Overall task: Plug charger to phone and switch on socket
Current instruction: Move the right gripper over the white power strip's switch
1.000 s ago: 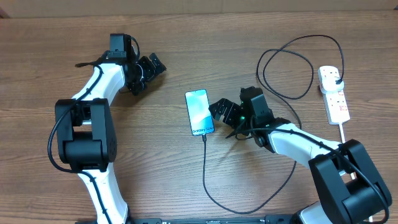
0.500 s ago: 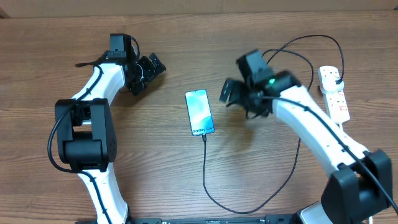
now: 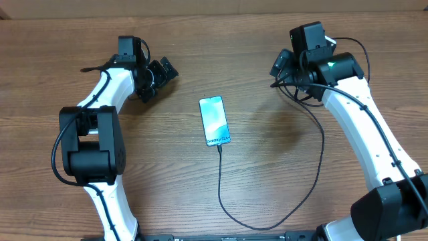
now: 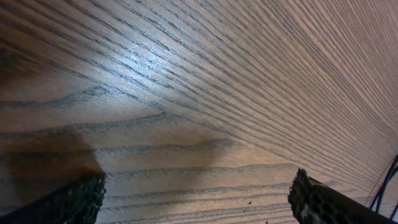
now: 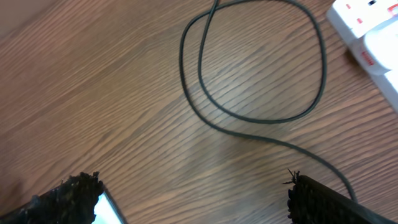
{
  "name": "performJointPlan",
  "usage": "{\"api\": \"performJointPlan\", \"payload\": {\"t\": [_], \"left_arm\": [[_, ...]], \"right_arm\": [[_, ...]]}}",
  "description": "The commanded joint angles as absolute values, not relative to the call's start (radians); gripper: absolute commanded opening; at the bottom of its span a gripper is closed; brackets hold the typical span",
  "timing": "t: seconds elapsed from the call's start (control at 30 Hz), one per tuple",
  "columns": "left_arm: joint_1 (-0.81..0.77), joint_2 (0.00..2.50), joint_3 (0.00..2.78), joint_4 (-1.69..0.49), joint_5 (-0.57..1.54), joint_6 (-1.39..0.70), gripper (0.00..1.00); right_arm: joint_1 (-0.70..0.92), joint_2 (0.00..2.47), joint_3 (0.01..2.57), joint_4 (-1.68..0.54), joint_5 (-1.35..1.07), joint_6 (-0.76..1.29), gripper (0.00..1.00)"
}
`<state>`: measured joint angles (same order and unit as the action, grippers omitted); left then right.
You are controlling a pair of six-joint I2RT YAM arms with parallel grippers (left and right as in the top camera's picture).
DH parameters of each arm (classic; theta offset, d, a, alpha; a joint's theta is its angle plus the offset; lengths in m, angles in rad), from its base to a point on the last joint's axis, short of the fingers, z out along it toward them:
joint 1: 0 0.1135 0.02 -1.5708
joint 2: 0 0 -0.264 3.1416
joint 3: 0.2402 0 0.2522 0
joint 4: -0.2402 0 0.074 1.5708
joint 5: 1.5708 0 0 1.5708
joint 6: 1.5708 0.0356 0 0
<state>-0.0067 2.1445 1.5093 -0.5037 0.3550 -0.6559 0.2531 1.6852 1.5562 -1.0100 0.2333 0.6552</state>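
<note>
Small dark lettering near the lower end of the phone (image 3: pixel 214 120) screen, too small for reading.

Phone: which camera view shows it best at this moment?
Overhead. The whole phone lies screen-up on the table, the charger cable reaching its lower end. The right wrist view catches only a lit corner at the bottom edge; the left wrist view shows none of it.

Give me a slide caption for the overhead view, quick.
Charger joins the phone at its lower end; right gripper open above the charger's loop, left gripper open, off to the side.
</note>
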Motion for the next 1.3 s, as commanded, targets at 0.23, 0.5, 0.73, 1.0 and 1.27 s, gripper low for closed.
{"api": "performJointPlan", "payload": {"t": [0.23, 0.5, 0.73, 1.0, 1.27], "left_arm": [[-0.001, 2.178, 1.484, -0.519, 0.278, -0.662, 1.00], [0.000, 2.178, 1.484, -0.519, 0.278, -0.662, 1.00], [-0.001, 2.178, 1.484, -0.519, 0.278, -0.662, 1.00], [-0.001, 2.178, 1.484, -0.519, 0.278, -0.662, 1.00], [-0.001, 2.178, 1.484, -0.519, 0.278, -0.662, 1.00]], "right_arm": [[0.092, 1.767, 1.570, -1.098, 0.358, 0.848, 1.00], [-0.038, 1.876, 1.570, -1.135, 0.355, 0.872, 1.00], [-0.105, 1.914, 1.570, -1.108, 0.332, 0.872, 1.00], [-0.159, 1.916, 1.570, -1.145, 0.312, 0.926, 1.00], [-0.311, 1.916, 1.570, -1.210, 0.243, 1.003, 1.00]]}}
